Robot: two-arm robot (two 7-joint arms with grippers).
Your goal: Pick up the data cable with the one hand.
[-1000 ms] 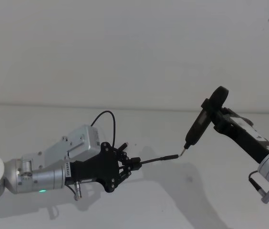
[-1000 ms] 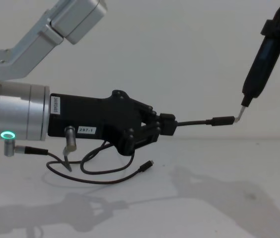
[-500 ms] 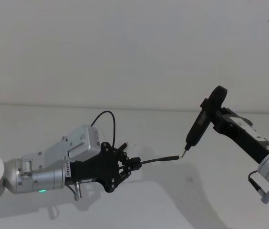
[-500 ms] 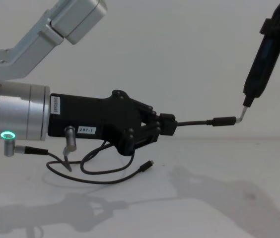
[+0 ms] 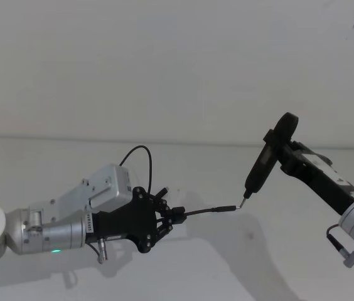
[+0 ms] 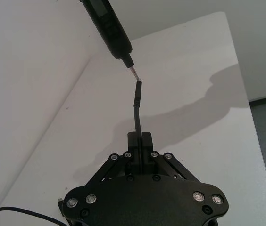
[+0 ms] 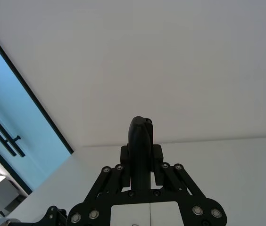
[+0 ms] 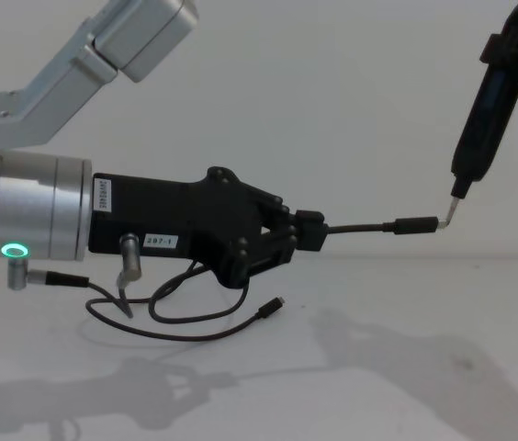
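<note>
The left gripper (image 8: 307,231) still pinches the cable (image 8: 360,227), whose plug has dipped a little under the tool (image 8: 485,108) squeezed by the right gripper (image 7: 141,165).

The table (image 8: 397,386) lies bare in front of and to the right of the left gripper (image 8: 307,230), so a gripper could pass freely low across that side. At mid height the way is barred: the cable (image 8: 369,227) runs level from the left gripper's closed fingers out to the tool (image 8: 481,129), its plug touching or just short of the tool's metal tip. That tool hangs steeply from the right gripper (image 7: 141,165), which is clamped on it. Under the left gripper, the slack cable loops on the table with its loose plug (image 8: 273,306) near the middle. The space above the level cable is free.
</note>
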